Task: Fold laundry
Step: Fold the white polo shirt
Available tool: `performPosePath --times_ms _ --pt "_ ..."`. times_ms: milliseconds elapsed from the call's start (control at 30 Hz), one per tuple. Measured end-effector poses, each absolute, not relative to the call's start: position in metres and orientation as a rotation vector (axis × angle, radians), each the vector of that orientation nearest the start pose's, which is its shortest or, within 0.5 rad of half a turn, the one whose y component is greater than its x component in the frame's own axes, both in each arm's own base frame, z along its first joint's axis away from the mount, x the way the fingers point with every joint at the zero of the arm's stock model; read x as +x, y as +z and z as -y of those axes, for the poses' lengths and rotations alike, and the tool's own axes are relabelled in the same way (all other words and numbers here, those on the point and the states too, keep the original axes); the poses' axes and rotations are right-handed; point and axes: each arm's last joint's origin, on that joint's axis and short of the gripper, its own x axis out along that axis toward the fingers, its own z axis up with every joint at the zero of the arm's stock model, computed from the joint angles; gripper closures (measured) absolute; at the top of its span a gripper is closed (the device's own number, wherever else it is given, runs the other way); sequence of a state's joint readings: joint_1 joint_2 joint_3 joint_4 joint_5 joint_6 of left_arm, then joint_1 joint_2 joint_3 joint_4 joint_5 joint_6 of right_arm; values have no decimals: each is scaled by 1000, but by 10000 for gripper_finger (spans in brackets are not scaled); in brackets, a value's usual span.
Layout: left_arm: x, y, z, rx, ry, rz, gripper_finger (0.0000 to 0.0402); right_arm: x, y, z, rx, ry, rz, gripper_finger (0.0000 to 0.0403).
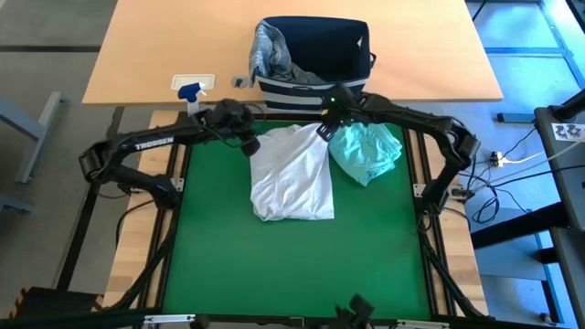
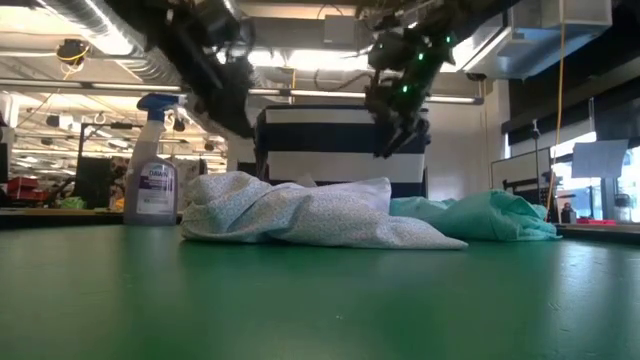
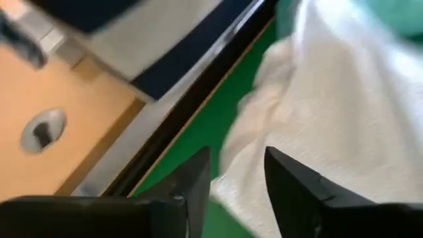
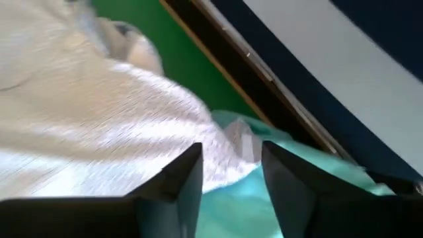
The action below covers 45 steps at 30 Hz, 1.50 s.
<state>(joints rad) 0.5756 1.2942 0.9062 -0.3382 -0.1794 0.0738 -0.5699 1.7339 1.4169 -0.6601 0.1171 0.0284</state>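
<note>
The white t-shirt [image 1: 292,174] lies crumpled on the green mat, and shows in the low view [image 2: 300,212] too. The mint-teal garment [image 1: 366,151] lies bunched against its right side [image 2: 480,215]. The grey-blue striped shirt [image 1: 267,46] hangs over the basket's rim. My left gripper [image 1: 249,142] hovers open over the t-shirt's far left corner [image 3: 234,173]. My right gripper [image 1: 324,128] hovers open over the place where the t-shirt's far right corner meets the teal garment [image 4: 231,165]. In the low view the right gripper [image 2: 395,140] hangs above the cloth.
The navy-and-white striped basket [image 1: 311,64] stands just past the mat's far edge, close behind both grippers. A spray bottle [image 1: 189,91] stands at the far left [image 2: 150,165]. A wooden table [image 1: 164,46] lies beyond. The near half of the green mat [image 1: 292,265] is bare.
</note>
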Motion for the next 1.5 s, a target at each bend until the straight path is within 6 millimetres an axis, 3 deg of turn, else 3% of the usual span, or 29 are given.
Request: performPosePath --times_ms 133,267,367,533,700,967,1100,1233,1500 --pt "228 276 -137 -180 510 -680 250 307 286 186 299 -531 -973 222" --pt "238 273 -113 -249 265 -665 247 316 292 149 326 -296 -919 213" --pt "246 256 -90 -241 165 -722 247 329 271 113 310 -141 -940 212" --pt "253 228 -54 -259 74 -819 247 337 216 57 265 4 -917 212" --pt "251 214 -28 -315 21 -910 246 325 179 26 327 21 -951 212" --pt "241 211 0 -483 36 -1069 246 319 166 4 294 19 -983 212" --pt "236 197 16 -530 117 -1076 246 316 161 2 276 0 -977 212" --pt "237 180 25 -505 179 -959 246 314 157 2 267 -17 -979 212" --pt "234 161 21 -502 210 -811 246 308 148 3 267 -23 -989 212"
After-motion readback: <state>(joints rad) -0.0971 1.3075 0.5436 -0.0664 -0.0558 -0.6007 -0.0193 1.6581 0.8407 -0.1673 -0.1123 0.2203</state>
